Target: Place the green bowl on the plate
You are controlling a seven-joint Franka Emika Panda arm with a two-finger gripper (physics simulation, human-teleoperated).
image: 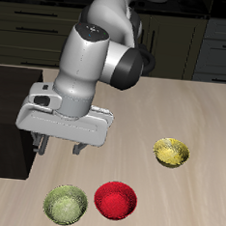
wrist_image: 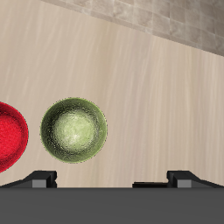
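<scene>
The light wooden table (image: 183, 111) takes up most of the exterior view, with dark cabinet fronts (image: 35, 26) behind it and a black block (image: 7, 125) at its side. Above the table hangs the grey-white Franka arm (image: 96, 55), its wrist bent downward so that the gripper (image: 60, 147) points straight at the tabletop, hovering well clear of the surface and holding nothing. Only the two short dark fingertips (image: 41, 145) show below the pale hand body in that view, set some way apart; in the wrist view only the finger bases show, spread wide with bare wood between them, so the jaws look open, though exactly how far cannot be told. Three bowls of like size rest upright on the table, mouths up. The green bowl (image: 66, 205) sits near the table's front edge, forward of the gripper; being round, it has no long axis and faces no particular way, and its pale speckled inside (wrist_image: 75, 129) shows plainly in the wrist view. Just beside it, close but seemingly apart, is the red bowl (image: 116, 201), cut by the edge of the wrist view (wrist_image: 10, 133). The yellow bowl (image: 172, 152) stands farther back, well apart from both. The plate is in neither view.
</scene>
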